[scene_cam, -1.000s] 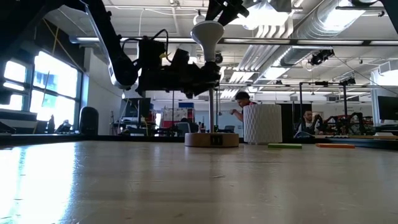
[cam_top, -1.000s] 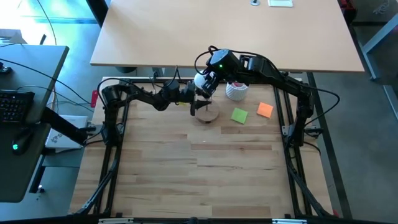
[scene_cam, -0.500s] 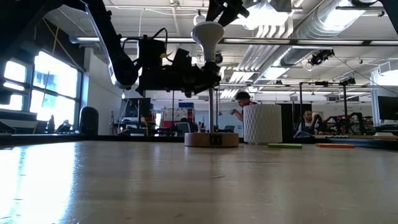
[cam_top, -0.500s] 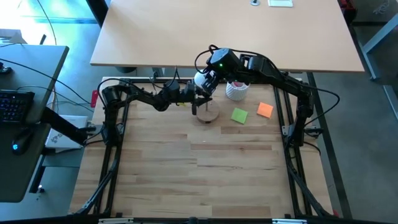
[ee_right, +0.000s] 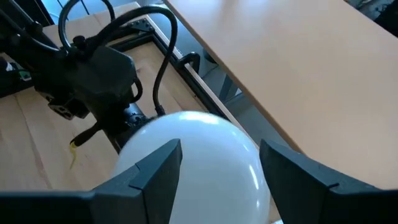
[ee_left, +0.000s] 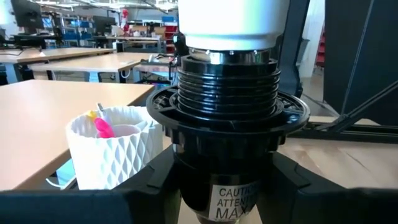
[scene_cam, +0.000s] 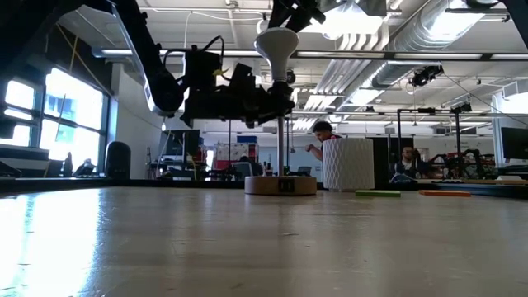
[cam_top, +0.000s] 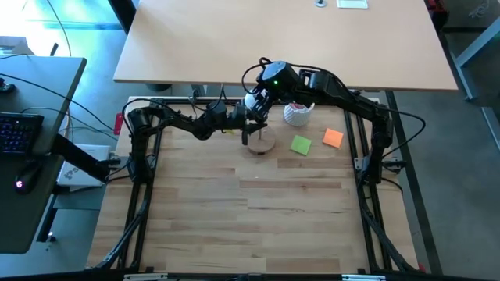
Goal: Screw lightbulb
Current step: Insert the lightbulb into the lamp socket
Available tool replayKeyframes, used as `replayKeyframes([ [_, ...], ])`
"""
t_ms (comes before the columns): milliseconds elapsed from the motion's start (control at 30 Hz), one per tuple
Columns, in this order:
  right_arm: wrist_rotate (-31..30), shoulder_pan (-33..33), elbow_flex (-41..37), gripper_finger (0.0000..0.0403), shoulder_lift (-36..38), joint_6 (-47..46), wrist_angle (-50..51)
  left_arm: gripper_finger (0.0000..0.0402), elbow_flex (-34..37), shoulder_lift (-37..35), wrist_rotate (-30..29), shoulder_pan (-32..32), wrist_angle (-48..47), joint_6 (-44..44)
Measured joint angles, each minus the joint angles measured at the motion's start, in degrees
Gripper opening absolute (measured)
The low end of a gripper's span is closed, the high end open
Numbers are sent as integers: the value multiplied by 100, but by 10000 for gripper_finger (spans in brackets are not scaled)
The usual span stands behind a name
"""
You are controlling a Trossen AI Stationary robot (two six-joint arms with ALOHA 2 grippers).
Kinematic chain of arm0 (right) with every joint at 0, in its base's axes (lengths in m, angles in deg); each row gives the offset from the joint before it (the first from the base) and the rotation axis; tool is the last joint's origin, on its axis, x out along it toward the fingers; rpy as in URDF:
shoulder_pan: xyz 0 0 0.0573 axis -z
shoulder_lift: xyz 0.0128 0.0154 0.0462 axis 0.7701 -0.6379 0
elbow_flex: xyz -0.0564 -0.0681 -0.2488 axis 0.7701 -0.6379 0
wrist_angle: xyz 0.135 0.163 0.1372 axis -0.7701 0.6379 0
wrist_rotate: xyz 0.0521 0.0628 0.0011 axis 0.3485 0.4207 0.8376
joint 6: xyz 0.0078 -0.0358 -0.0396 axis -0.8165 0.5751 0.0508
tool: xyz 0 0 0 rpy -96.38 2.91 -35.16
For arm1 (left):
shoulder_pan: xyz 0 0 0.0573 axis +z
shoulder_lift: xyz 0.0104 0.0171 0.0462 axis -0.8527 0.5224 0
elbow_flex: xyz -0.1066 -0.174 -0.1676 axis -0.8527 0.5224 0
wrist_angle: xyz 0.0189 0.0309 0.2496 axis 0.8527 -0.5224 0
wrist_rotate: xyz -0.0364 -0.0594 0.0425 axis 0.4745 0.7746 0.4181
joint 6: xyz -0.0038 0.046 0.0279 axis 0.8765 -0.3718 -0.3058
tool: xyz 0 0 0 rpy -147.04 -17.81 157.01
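The white lightbulb stands upright with its neck in the mouth of the black threaded socket. The socket tops a thin pole on a round wooden base at the table's far middle. My right gripper reaches down from the far right and is open around the bulb's globe. My left gripper comes in level from the left and is shut on the socket under the bulb. My left gripper pinches the socket's smooth lower body between its two fingers, under the threaded collar. It comes level from the table's left. The socket stands upright on its pole. My right gripper has the bulb's round globe between its two open fingers, one on either side. It slants down from the far right. The bulb stands upright, neck down in the socket.
A white ribbed cup with pink contents stands just right of the socket. A green note and an orange note lie further right. A tan table stands beyond the far edge. The near wooden boards are bare.
My left gripper has shut on the socket under the bulb, its wrist rolling slightly. The bulb, the socket and my right gripper stay where they were.
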Motion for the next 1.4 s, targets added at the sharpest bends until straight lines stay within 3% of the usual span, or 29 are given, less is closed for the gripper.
replayKeyframes([
  [200,-294,-50,-4,220,90,43,-133,138,-5,0,18,-5,-25,-19],
  [367,-995,-373,-3,220,521,151,-101,138,-5,1,22,-5,-41,-18],
  [633,-1756,-1264,-11,220,931,-184,1057,138,0,2,26,-5,-56,-32],
  [733,-2265,-1692,-509,220,1008,-464,1407,138,1,2,28,-5,-82,-68],
  [867,-2545,-2106,-2061,220,1527,-1145,1266,138,3,3,35,-5,-120,-88],
  [1033,-1972,-2278,-4860,220,2787,-1527,-687,138,-1,4,45,-8,-168,-126],
  [1200,-862,-1888,-7539,220,3859,-360,-4916,138,-1,4,295,23,-200,-132],
  [1300,-337,-1431,-8674,220,4056,300,-7099,138,-1,4,350,34,-217,-90],
  [1400,384,-855,-9366,220,4016,573,-8675,138,3,7,427,36,-231,-72],
])
